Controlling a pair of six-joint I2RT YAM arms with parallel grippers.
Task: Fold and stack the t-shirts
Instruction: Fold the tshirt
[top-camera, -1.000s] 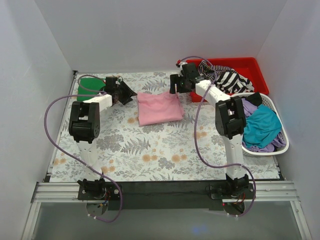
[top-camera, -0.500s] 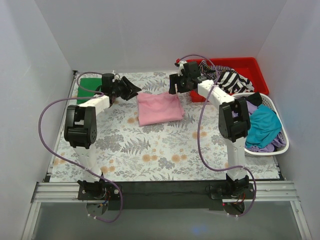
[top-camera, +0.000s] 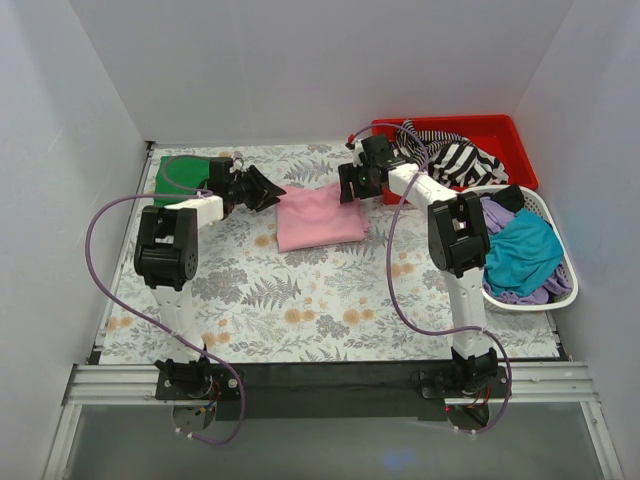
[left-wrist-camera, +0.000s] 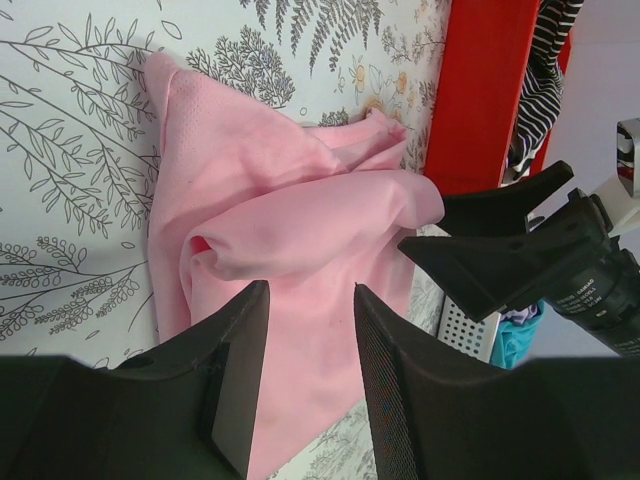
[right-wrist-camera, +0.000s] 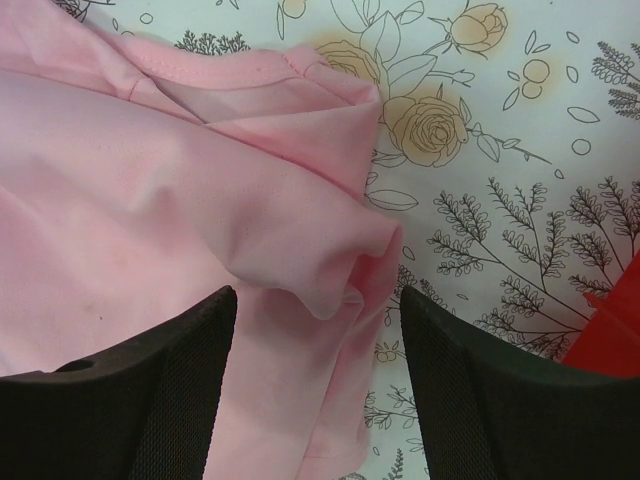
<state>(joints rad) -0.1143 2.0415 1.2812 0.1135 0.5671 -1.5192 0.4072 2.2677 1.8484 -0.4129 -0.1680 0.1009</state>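
Near the far middle of the surface (top-camera: 330, 290), the folded pink t-shirt (top-camera: 318, 216) is flanked by the left jaws and the right jaws, both pairs spread and empty. It is judged light and limp; its rumpled far corners are best pinched through all layers.

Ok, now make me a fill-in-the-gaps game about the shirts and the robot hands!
1. The middle t-shirt, between the left gripper and the right gripper, is ____.
2. The folded t-shirt at the far left is dark ____.
3. The striped t-shirt hangs out of the ____ bin.
4. Both grippers are ____.
Missing words: pink, green, red, open.
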